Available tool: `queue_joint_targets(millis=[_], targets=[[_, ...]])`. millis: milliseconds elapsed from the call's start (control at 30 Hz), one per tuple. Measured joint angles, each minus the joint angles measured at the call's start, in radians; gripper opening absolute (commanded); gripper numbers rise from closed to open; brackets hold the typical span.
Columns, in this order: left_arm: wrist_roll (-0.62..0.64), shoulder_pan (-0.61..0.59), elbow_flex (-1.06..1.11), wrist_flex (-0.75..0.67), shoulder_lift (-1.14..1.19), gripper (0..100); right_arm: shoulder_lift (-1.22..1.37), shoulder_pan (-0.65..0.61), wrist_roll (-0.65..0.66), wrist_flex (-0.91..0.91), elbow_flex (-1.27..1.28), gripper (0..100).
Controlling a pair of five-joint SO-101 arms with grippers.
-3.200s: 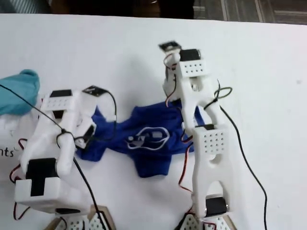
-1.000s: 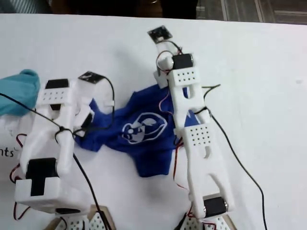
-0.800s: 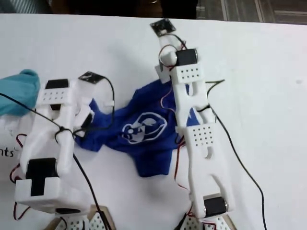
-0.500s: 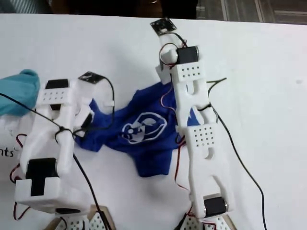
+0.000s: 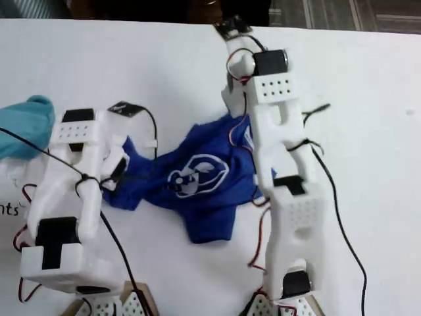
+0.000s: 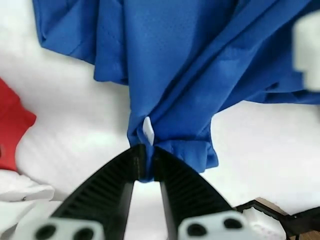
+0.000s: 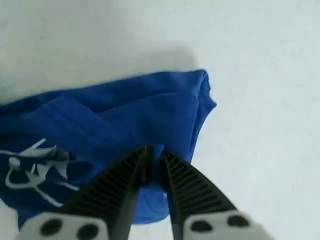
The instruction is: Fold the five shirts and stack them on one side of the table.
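The left gripper (image 6: 147, 159) and right gripper (image 7: 152, 156) are each clamping an opposite edge of the blue shirt (image 5: 197, 201), which is lying on the table (image 5: 375, 79) between them, apparently to stretch it flat for folding.

**Blue shirt** (image 5: 197, 187): soft matt cloth. A fine knit grain shows just ahead of the left tool (image 6: 148, 165), where the cloth bunches in folds. It carries a flat white print, and a small smooth white label (image 6: 148, 131) stands at that tool's tips.

**Left tool and right tool** (image 7: 152, 162): matt black plastic, the fingers (image 7: 115, 185) ribbed along their edges, each pair pinched on the shirt's cloth.

**Arm shells** (image 5: 296, 210): smooth white plastic, dotted with small holes.

**Desk** (image 5: 131, 66): white, smooth and matt under both tools.

**Red cloth** (image 6: 12, 125): matt, beside the left tool.

**Teal cloth** (image 5: 26, 122): soft and crumpled, farther from the left tool.
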Motion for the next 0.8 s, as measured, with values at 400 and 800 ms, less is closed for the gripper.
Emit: queue_joint_targets(millis=[400,800], targets=[[-0.032,0.046,-0.106,0.058,0.000,3,-0.726,0.095,0.000,-0.520,1.002,2.2],[0.160,0.206,-0.437,0.143,0.000,3,-1.452,0.437,-0.037,-0.795,1.625,2.1]])
